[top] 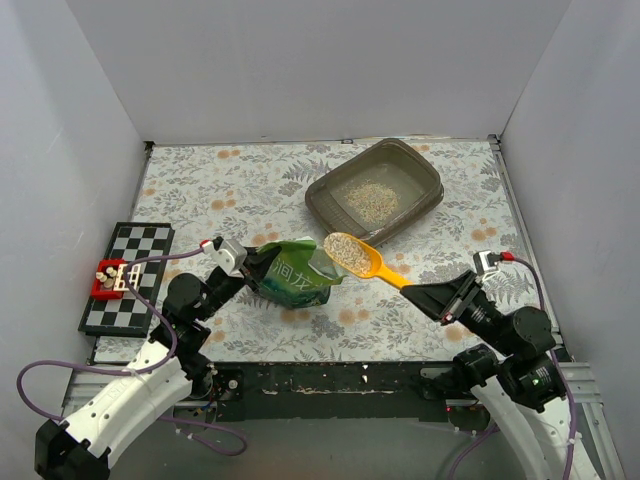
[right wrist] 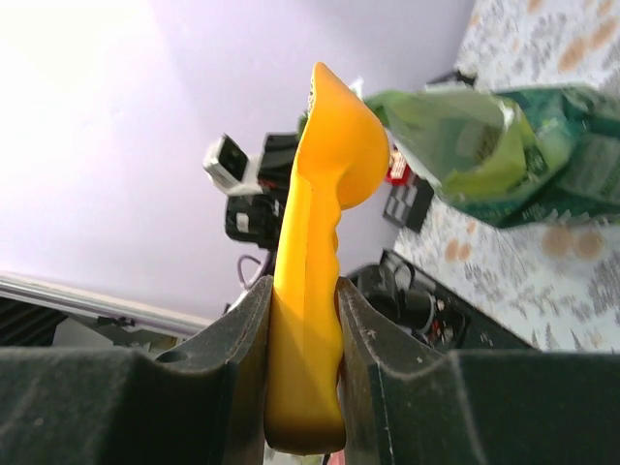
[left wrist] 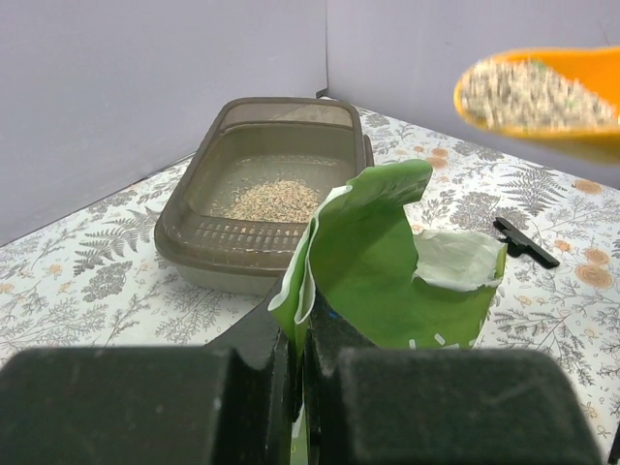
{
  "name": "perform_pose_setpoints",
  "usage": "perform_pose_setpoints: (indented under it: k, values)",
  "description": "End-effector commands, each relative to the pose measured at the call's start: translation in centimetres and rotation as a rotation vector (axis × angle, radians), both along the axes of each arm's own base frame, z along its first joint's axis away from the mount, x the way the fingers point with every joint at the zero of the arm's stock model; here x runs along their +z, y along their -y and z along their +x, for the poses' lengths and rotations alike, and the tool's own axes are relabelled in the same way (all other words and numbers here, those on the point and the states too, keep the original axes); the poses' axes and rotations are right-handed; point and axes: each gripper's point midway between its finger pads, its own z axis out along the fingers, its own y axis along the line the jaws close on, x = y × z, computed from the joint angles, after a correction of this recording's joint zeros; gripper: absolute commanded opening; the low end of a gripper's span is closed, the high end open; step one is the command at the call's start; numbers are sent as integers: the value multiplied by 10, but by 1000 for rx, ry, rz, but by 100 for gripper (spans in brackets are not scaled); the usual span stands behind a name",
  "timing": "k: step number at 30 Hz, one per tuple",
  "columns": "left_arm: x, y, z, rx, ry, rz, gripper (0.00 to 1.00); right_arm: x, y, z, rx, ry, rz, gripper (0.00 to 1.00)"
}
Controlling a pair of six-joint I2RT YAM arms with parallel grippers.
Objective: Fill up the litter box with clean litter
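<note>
right jaws holding scoop [top: 386, 271] of clean litter [top: 347, 252], left jaws pinching bag [top: 295, 278]

White arms [top: 120, 405], black joints [top: 185, 297], purple cables [top: 19, 388]

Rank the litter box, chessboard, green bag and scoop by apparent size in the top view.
1. litter box and chessboard: they look about alike, so they are left unranked
2. green bag
3. orange scoop
</note>
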Motion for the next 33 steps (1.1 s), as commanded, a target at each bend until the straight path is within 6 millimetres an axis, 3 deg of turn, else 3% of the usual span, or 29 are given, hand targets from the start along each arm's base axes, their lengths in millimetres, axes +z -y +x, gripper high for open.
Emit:
perform_pose_setpoints:
  k: [1, 15, 19, 26, 33]
  values:
    - [26, -11, 4, 63, 75, -54, 0, 60, 13, 15, -119, 202, 154, 1]
    - [28, -4, -3, 7, 72, -76, 0, 111, 29, 96, -421, 330, 317, 1]
    - [27, -3, -3, 5, 72, -77, 0, 115, 32, 120, -500, 358, 335, 1]
    - [27, -2, -3, 1, 66, -80, 0, 68, 30, 174, -649, 242, 140, 1]
    - [25, -2, -1, 5, 59, -77, 0, 7, 37, 209, -763, 115, -238, 1]
